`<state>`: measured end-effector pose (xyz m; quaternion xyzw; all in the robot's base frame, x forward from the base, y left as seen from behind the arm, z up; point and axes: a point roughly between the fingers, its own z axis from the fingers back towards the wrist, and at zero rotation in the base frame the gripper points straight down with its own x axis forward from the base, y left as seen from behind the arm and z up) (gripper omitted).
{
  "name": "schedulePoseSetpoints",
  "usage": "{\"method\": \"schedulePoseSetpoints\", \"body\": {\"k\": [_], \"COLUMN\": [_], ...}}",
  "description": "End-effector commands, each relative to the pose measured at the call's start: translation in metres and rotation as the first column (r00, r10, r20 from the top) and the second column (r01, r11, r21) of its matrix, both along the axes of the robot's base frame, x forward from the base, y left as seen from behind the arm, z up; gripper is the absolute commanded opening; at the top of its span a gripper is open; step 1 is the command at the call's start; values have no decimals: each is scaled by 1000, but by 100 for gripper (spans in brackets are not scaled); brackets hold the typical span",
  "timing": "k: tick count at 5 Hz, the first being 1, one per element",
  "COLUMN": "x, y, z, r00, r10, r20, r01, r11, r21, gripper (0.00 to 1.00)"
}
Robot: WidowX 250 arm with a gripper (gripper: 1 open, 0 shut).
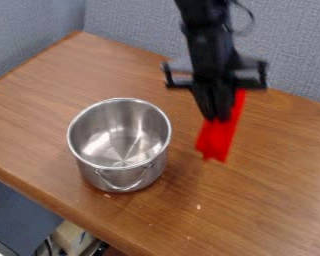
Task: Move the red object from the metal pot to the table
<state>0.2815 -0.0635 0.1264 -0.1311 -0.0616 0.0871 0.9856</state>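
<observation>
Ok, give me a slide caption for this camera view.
Gripper shut on the red object, held above the table beside the empty metal pot.

A grey-blue wall stands behind, plain and evenly lit, and it reaches down past the far left corner of the desk. To the right, beyond the far edge, the wall is the same grey-blue. Light is soft, with a mild sheen along the wood. Below the near edge, at the bottom left, it is dark, and some blurred shapes sit there that I cannot make out.
</observation>
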Motion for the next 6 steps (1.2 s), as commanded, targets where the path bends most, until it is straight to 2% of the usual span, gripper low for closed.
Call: {"method": "schedulePoseSetpoints", "body": {"k": [1,3,5,6], "x": [17,30,39,42], "y": [5,-5,-14,-13], "z": [19,-12,-37,-38], "r00": [999,998,998,997], "r10": [34,43,53,78], "r20": [34,37,16,23], "r01": [-32,-41,-52,-75], "r11": [998,997,995,992], "r21": [-46,-60,-85,-104], "gripper": [0,0,0,0]}}
